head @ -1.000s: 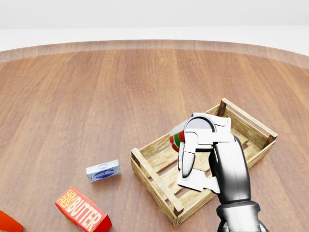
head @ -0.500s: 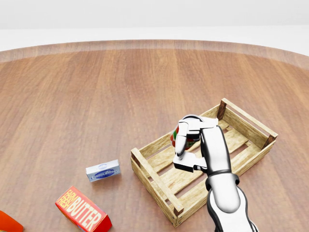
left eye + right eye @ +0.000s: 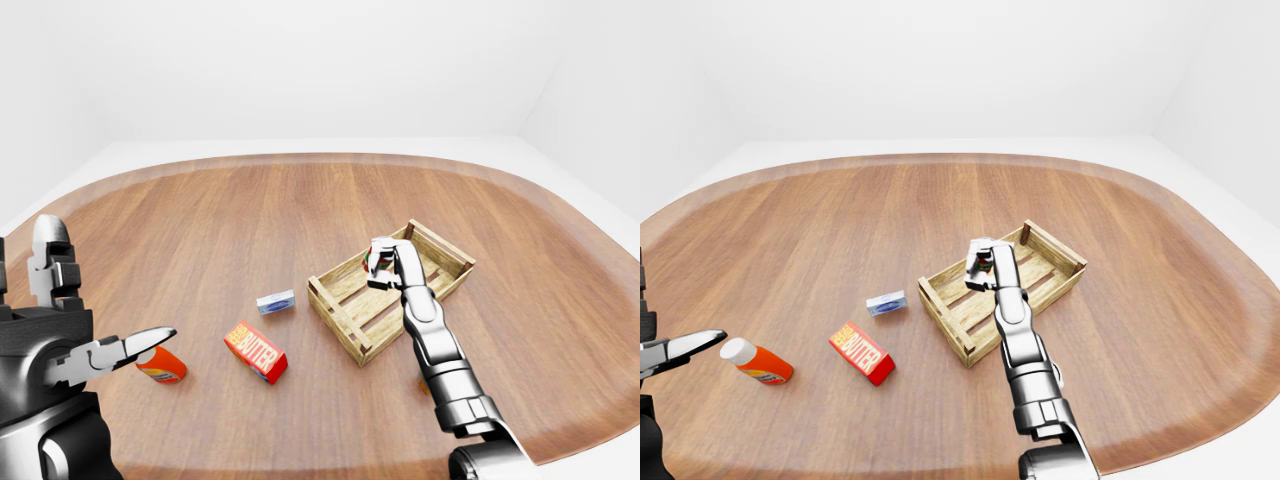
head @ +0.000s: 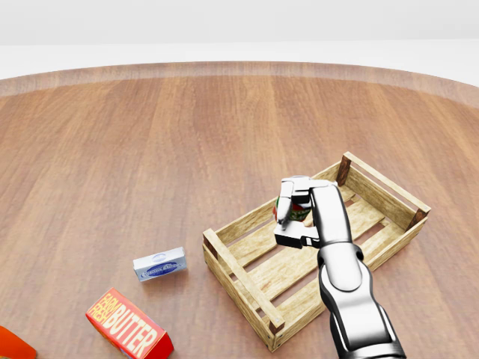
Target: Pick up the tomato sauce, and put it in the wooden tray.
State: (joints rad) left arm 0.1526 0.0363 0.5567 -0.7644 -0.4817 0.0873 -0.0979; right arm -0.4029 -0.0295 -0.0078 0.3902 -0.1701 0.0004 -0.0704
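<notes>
The tomato sauce can (image 4: 299, 210), red and green and mostly hidden by fingers, hangs inside the wooden tray (image 4: 243, 280) near its middle. My right hand (image 4: 293, 215) is shut on it, the arm reaching up from the bottom of the head view. The slatted tray stands right of centre on the brown table. My left hand (image 3: 95, 345) shows at the lower left of the left-eye view, fingers spread and holding nothing, well away from the tray.
A red butter box (image 4: 129, 332) lies at the bottom left of the head view, with a small blue-white packet (image 4: 159, 264) just left of the tray. An orange bottle with a white cap (image 3: 757, 363) lies further left. The table's curved edge (image 4: 239, 69) runs along the top.
My right hand has carried the can further up and to the right, over the tray's slats, and lower into the tray. The camera and other objects have stayed still.
</notes>
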